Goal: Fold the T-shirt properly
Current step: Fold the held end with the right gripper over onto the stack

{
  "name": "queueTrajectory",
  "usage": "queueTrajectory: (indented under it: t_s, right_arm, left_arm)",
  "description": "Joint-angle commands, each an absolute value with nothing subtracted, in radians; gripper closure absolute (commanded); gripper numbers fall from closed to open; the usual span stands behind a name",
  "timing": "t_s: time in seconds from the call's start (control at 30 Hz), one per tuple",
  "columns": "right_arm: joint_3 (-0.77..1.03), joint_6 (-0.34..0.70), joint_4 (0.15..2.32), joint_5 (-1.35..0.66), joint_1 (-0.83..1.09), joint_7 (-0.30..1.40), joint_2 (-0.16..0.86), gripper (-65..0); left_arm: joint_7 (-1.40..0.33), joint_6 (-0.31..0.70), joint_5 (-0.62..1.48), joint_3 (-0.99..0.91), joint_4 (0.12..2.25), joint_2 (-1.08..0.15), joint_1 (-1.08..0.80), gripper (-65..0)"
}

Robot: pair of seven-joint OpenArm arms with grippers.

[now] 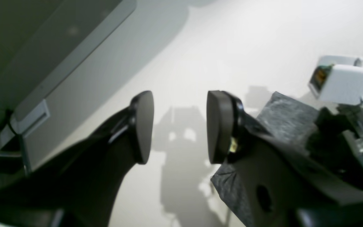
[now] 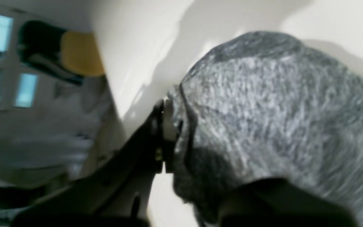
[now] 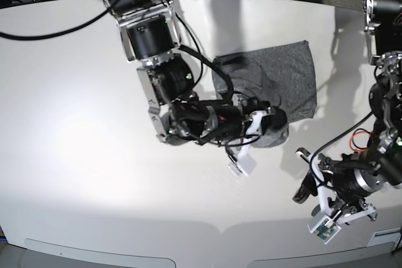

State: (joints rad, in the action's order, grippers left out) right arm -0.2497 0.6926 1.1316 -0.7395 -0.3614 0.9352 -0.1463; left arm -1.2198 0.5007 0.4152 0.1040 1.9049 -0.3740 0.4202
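You see the T-shirt (image 3: 276,89) lying on the white desk (image 3: 75,123), toward the far edge and a little right of the middle in the base view. It is already folded into a compact grey rectangle, with some wrinkles on its top.

Your right gripper (image 3: 273,123) is at the near edge of this folded cloth. Its jaws are narrow and they pinch the fabric: in the right wrist view the grey knit (image 2: 263,119) drapes over the gripper and covers one finger, while the other dark finger (image 2: 156,138) presses against the cloth from the side. That view is blurred, so you cannot read finer details there.

Your left gripper (image 1: 180,126) is near the front right corner of the desk, well apart from the shirt. Its two dark pads (image 1: 143,126) stand wide from each other and you see only the bare desk surface between them. It holds nothing.
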Motion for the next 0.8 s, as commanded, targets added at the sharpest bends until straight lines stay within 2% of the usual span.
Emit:
queueTrajectory:
  t_s: [0.0,0.33,0.4,0.43,0.77]
  right_arm:
    - [-0.274,0.698,1.146,-0.749,-0.388,0.903,-0.157,0.0]
    - [-0.489,0.698,1.146,-0.741,-0.387,0.822,-0.157,-0.6]
    - [-0.522,0.698,1.146,-0.744,-0.387,0.813,-0.157,-15.1]
    - [-0.539,0.698,1.146,-0.755,-0.387,0.811,-0.157,-19.3]
    - [-0.631,0.698,1.146,-1.064,-0.387,0.879,-0.157,-20.6]
  left_arm:
    - [-1.204,0.498,0.416,0.098,1.921,-0.383,0.445,-26.0]
    - [-1.204,0.498,0.42,0.098,1.921,-0.383,0.445,-26.0]
    - [-1.205,0.498,0.42,0.098,1.921,-0.383,0.445,-26.0]
    - [-1.205,0.498,0.42,0.098,1.921,-0.383,0.445,-26.0]
    - [-1.204,0.498,0.42,0.098,1.921,-0.383,0.445,-26.0]
